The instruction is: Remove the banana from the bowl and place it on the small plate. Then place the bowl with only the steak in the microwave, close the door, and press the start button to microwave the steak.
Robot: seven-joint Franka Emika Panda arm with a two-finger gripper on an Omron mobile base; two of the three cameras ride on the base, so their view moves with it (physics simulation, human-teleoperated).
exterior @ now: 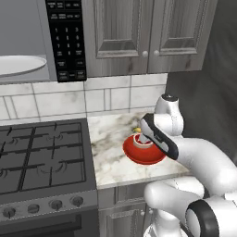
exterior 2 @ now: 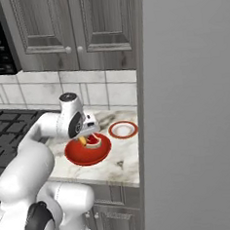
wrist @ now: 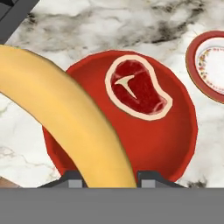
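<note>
From my station I see the bowl (wrist: 170,144) as a wide, shallow dish of glossy red, round with a smooth inside, standing on the marble counter (exterior: 109,157), which is pale with grey and brown veins. Inside it lies the steak (wrist: 138,87), a flat piece of dark red meat, roughly heart-shaped, with a cream-coloured band of fat around its edge and a small pale mark in the middle. The banana (wrist: 65,118) is smooth, yellow-orange and gently curved; in the hand view it crosses from the upper left down to the bottom centre, where it passes between the two dark fingertips (wrist: 72,180). The gripper (wrist: 107,179) has its jaws closed on the banana, one tip on each side of it, and the fruit sits above the bowl, over its left part in this view. In the right base view the hand (exterior 2: 84,129) hangs over the bowl with a bit of yellow under it. The small plate (exterior 2: 123,130), round with a white centre and red rim, lies just beside the bowl, apart from it. The microwave (exterior: 28,41) is open above the black gas stove (exterior: 41,157), its white round turntable (exterior: 18,65) visible.
</note>
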